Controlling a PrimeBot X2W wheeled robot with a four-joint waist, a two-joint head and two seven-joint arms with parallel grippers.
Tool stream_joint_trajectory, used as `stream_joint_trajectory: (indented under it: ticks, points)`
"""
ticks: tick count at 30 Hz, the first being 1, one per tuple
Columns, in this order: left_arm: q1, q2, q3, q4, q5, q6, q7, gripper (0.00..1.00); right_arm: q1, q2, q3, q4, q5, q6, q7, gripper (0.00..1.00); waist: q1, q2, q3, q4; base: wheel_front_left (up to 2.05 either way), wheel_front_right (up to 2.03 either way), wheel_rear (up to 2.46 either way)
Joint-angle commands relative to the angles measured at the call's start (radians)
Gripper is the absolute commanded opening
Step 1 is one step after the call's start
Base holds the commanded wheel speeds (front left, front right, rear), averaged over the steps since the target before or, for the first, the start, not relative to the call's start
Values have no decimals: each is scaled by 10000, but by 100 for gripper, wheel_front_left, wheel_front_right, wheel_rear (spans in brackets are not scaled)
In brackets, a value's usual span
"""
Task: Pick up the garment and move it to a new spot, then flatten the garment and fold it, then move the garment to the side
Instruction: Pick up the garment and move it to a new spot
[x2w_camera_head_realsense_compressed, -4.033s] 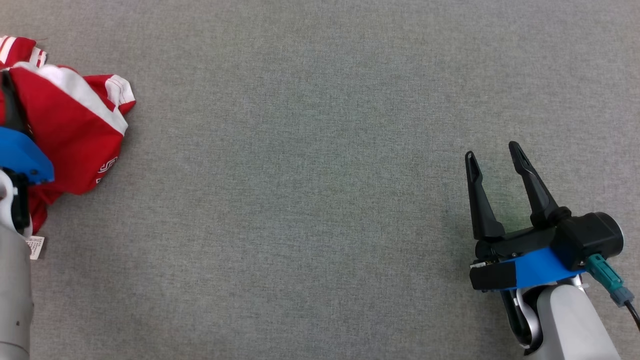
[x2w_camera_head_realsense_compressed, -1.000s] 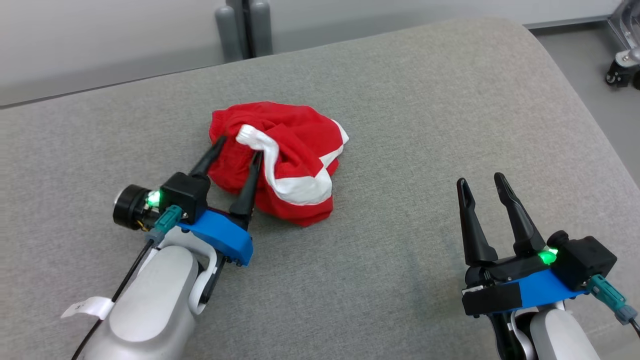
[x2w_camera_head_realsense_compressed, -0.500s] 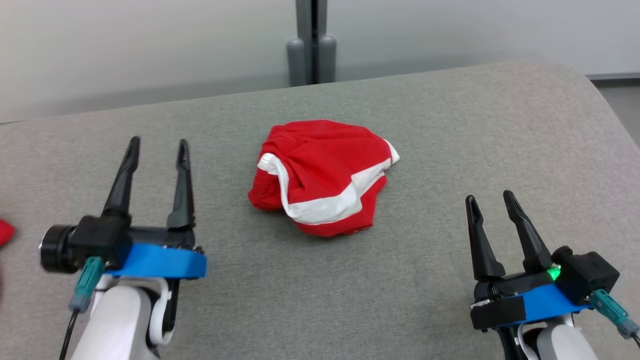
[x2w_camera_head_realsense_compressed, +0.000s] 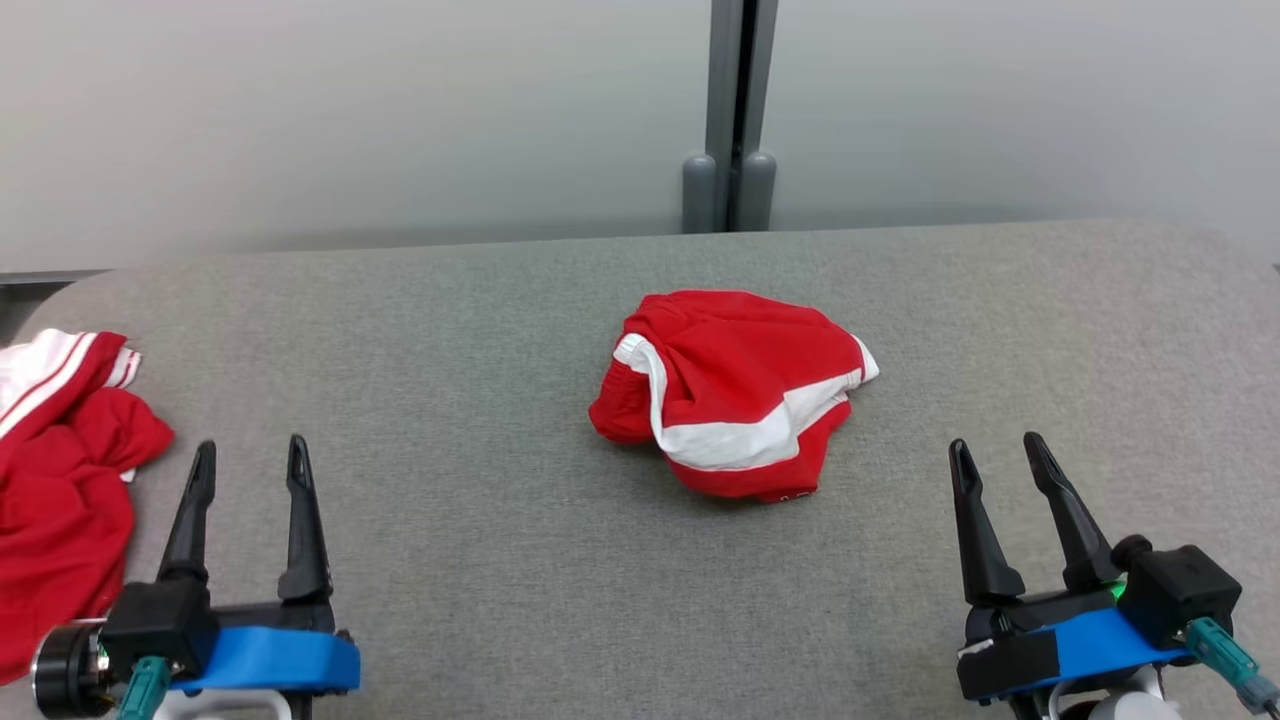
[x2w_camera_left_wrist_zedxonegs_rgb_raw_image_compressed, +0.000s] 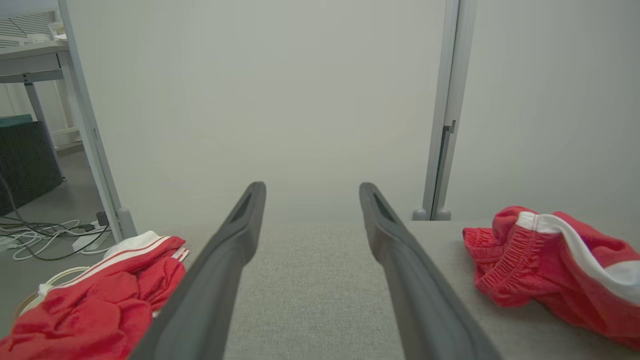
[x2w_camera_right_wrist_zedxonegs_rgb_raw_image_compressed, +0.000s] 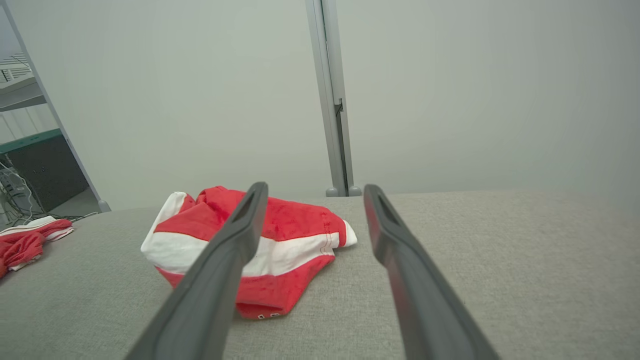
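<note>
The garment (x2w_camera_head_realsense_compressed: 735, 390), red with white bands, lies crumpled in a heap at the middle of the grey padded table (x2w_camera_head_realsense_compressed: 480, 560). It appears at the right in the left wrist view (x2w_camera_left_wrist_zedxonegs_rgb_raw_image_compressed: 545, 267) and behind the left finger in the right wrist view (x2w_camera_right_wrist_zedxonegs_rgb_raw_image_compressed: 285, 245). My left gripper (x2w_camera_head_realsense_compressed: 248, 455) stands open at the lower left, well apart from the heap, with nothing between its fingers. My right gripper (x2w_camera_head_realsense_compressed: 998, 450) stands open at the lower right, also apart from it and empty.
A second red and white garment (x2w_camera_head_realsense_compressed: 60, 470) lies bunched at the table's left edge, close to my left gripper. A pale wall with a grey post (x2w_camera_head_realsense_compressed: 735, 110) runs behind the table. Cables (x2w_camera_left_wrist_zedxonegs_rgb_raw_image_compressed: 45, 235) lie on the floor at the left.
My left gripper has drawn back from the garment, open, to the lower left. The head camera has turned and tilted up, bringing the wall into view.
</note>
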Motion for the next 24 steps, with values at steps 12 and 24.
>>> stream_joint_trajectory:
  ticks: [12, 24]
  points:
    - [514, -427, 398, 646, 516, -539, -30, 100, 517, -33, -124, 532, -209, 5, -7, 100, 1, -1, -327, 304, 0, 0, 0]
    - [310, -626, 666, 891, 777, -725, -30, 100, 301, -32, -131, 680, -188, 5, -7, 100, 1, -1, -214, 254, 0, 0, 0]
